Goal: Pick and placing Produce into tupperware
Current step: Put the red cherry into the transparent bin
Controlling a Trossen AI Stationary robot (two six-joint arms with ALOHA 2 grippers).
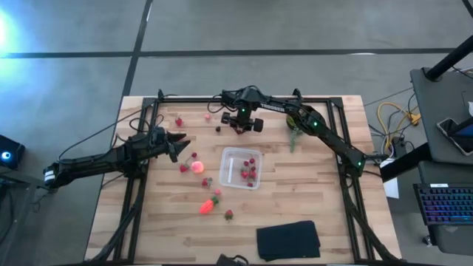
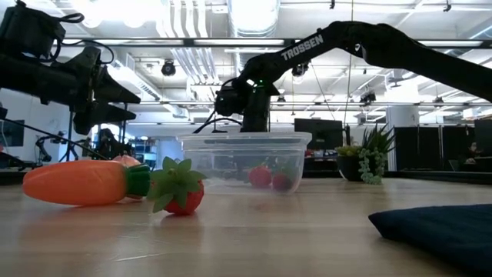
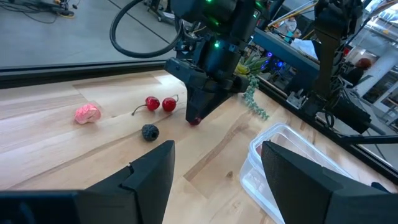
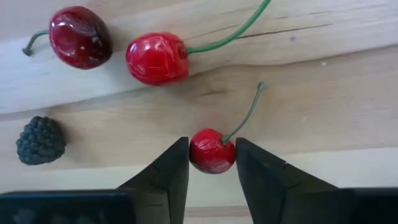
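A small red cherry (image 4: 212, 150) with a thin green stem sits on the wooden table (image 1: 325, 214) at its far side, left of centre. It lies squarely between the two fingers of the right gripper (image 4: 212, 163), which touch or nearly touch it on either side. It looks light, round and glossy, so it would likely roll or squirt out under a skewed squeeze. The sound hold is across its widest part, as the fingers now stand, with gentle pressure. The stem is too thin to trust.

Just beyond it in the right wrist view lie two more cherries (image 4: 157, 58) and a dark blackberry (image 4: 40, 140), close by but apart from the held one. A pale pink piece (image 3: 87, 113) lies farther along the same far edge.

The clear container (image 1: 242, 168) stands near the table's middle, nearer than the gripper, and already holds a few red berries (image 1: 250, 171). To its left are a pink-orange round fruit (image 1: 196, 166), and an orange carrot (image 2: 77, 182) beside a strawberry (image 2: 178, 191), with more small red pieces scattered about.

The left gripper (image 3: 214, 165) hangs over the left side of the table, its fingers spread wide and holding nothing. A black cloth (image 1: 288, 240) lies at the near edge, and a small green plant (image 1: 293, 133) at the far right.
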